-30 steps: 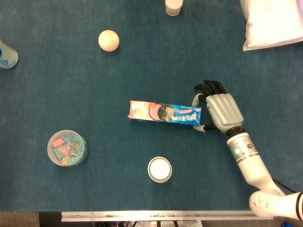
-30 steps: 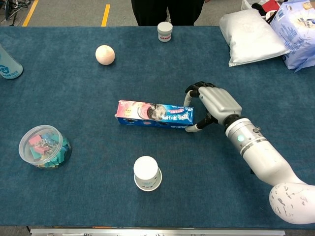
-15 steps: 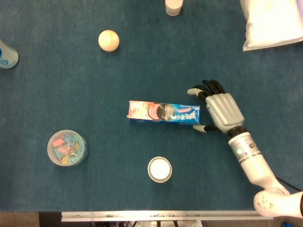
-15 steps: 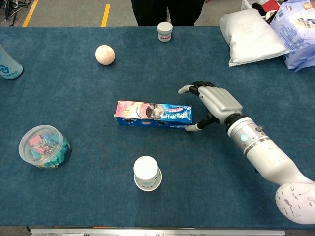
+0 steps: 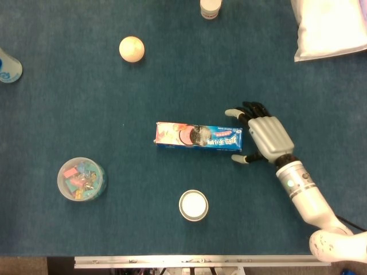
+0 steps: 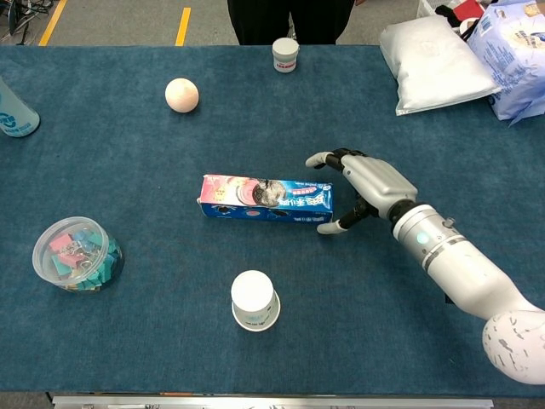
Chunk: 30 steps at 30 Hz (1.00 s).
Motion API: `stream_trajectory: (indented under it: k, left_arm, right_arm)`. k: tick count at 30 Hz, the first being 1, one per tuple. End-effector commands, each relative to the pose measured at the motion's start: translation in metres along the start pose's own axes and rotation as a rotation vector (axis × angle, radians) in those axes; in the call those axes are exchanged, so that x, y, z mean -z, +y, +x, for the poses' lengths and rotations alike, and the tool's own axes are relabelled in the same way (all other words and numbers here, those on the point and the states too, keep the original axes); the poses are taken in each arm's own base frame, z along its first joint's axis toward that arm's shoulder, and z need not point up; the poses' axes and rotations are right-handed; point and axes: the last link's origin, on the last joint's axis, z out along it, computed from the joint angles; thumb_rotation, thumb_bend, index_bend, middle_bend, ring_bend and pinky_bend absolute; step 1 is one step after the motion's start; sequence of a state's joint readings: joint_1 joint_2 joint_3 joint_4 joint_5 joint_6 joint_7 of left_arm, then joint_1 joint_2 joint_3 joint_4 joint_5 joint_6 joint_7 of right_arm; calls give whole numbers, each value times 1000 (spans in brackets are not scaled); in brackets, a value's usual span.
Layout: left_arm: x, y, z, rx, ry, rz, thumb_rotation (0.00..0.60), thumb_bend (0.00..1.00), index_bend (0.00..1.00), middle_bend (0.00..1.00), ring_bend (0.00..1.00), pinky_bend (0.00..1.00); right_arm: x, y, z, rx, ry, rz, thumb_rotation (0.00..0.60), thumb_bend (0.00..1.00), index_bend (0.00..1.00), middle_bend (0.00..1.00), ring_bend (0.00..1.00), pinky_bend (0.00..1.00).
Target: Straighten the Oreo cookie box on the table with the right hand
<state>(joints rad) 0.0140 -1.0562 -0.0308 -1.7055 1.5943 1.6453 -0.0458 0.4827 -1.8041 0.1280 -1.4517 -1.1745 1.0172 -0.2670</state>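
- Blue felt-like cloth covered the worktop (image 5: 114,91), which carried everything else.
- White and puffy, a plastic pillow bag (image 6: 436,64) lay far beyond the Oreo cookie box and off to its right, at the worktop's far right corner; in the chest view a printed blue-and-white bag (image 6: 519,55) sat just beside it, further right.
- The right arm (image 6: 464,273) reached in from the near right, its silver forearm angled toward the box.
- The right hand (image 5: 265,136) sat just off the right end of the box, its fingers spread apart and holding nothing; a pale fingertip (image 5: 248,107) pointed past the box's far right corner, and the thumb lay near the near right corner. Whether the thumb touched the box could not be told.
- The Oreo cookie box (image 5: 199,136) lay flat near the middle of the worktop, its long side running left to right, almost level in the head view.
- A clear round tub (image 5: 82,179) of coloured clips stood well left of the box and nearer the front edge.
- A white cup (image 5: 194,204) stood in front of the box, apart from it.
- A pale ball (image 5: 131,48) rested well beyond the box, to its left.
- A small white jar (image 6: 285,54) stood at the far edge, beyond the box.
- A bluish bottle (image 6: 15,115) showed partly at the left edge.
- The left hand appeared in neither view.
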Motion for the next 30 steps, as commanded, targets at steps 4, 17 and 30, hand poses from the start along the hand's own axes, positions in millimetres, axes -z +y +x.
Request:
stream_trajectory:
  k: [4,17,30]
  left_arm:
    - [0,0,0,-1,-1,1,600,276,680,559,376,496]
    - [0,0,0,-1,0,0,600,277,680,559,376,495]
    - [0,0,0,-2,-1,0,600,276,680,559,376,495]
  right_arm:
    - [0,-2,1,-31,7,-1,600,0,225,215,70,66]
    - [0,-2,-1,-55,20,-5,600,121,521,215,70,66]
    - [1,0,0,-64,21,23,600,0,459,216,70,66]
